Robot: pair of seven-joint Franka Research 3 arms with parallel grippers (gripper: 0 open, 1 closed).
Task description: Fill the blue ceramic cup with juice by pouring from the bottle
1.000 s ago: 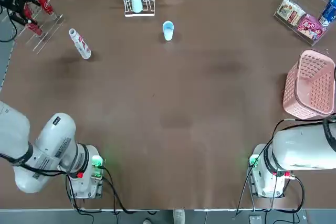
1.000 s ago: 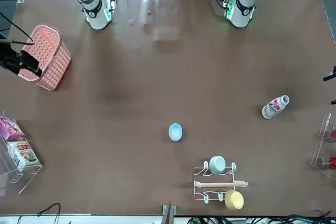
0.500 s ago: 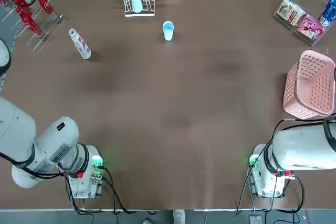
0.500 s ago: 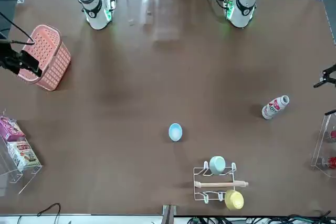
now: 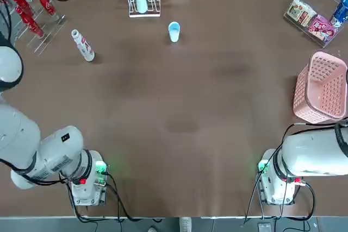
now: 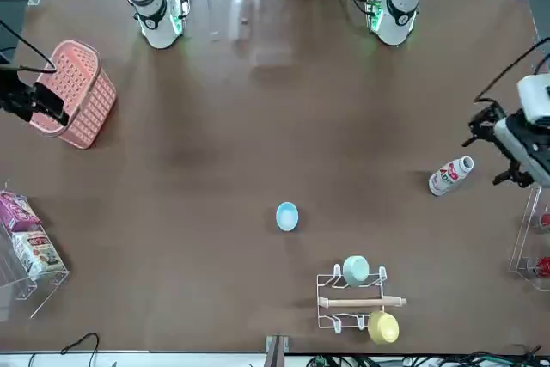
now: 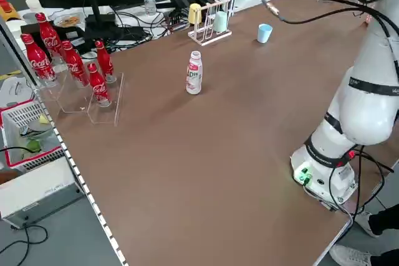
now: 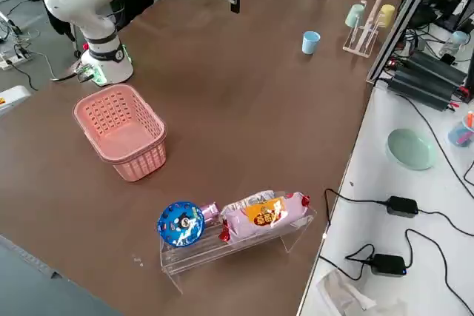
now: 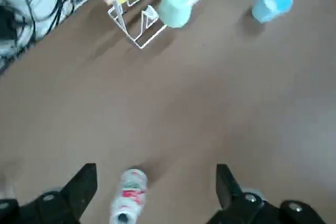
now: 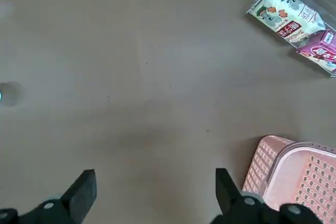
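Observation:
The bottle (image 5: 82, 45), white with a red-and-white label, stands upright at the far left of the table. The blue ceramic cup (image 5: 174, 31) stands upright at the far middle, well apart from the bottle. My left gripper (image 6: 493, 152) hovers open beside the bottle (image 6: 450, 175), toward the table's left edge. In the left wrist view the bottle (image 9: 127, 199) shows below the open left gripper (image 9: 155, 170), nearer one finger, with the cup (image 9: 273, 1) farther off. My right gripper (image 10: 155, 174) is open and holds nothing, above the table beside the pink basket (image 10: 294, 174).
A wire rack (image 5: 142, 1) with a mint-green cup and a yellow cup stands at the far edge near the blue cup. Red cola bottles (image 5: 24, 4) fill a clear stand at the far left corner. A snack rack (image 5: 311, 17) sits far right.
My left gripper has come in from the table's left edge and now hangs next to the bottle. The right arm, bottle and cup have not moved.

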